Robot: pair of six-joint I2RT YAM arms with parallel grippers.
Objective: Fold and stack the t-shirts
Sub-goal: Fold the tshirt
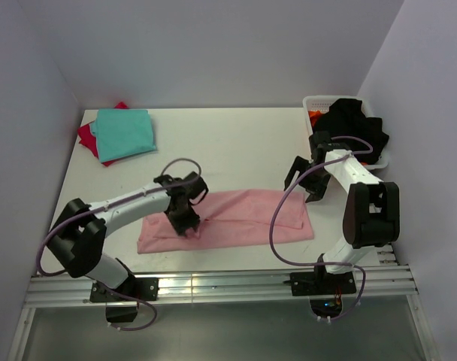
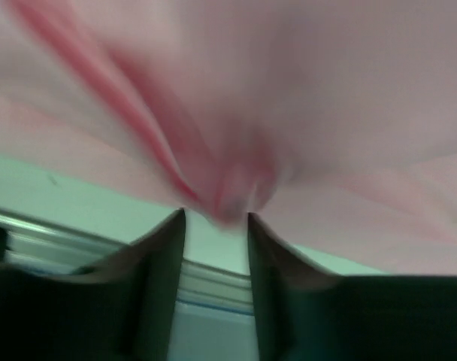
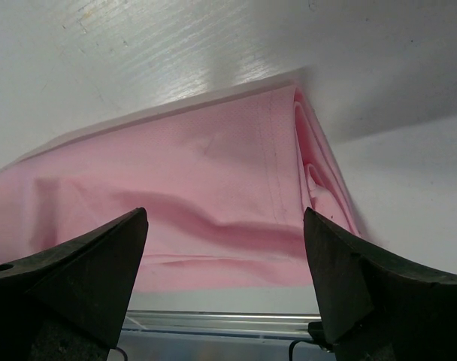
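A light pink t-shirt (image 1: 236, 218) lies as a long folded strip across the near middle of the table. My left gripper (image 1: 189, 226) is down on its left part. In the left wrist view its jaws (image 2: 216, 214) stand a narrow gap apart, and a blurred bunch of the pink cloth (image 2: 326, 113) sits right at their tips. My right gripper (image 1: 304, 188) hovers open above the strip's right end, with the pink hem (image 3: 213, 165) below it and nothing between its fingers (image 3: 225, 218). A folded teal t-shirt (image 1: 125, 131) lies on a red one (image 1: 87, 138) at the back left.
A white basket (image 1: 311, 101) at the back right holds dark clothes (image 1: 352, 124) and something orange. A metal rail (image 1: 213, 286) runs along the table's near edge, just below the pink strip. Walls close in the table's left, back and right sides.
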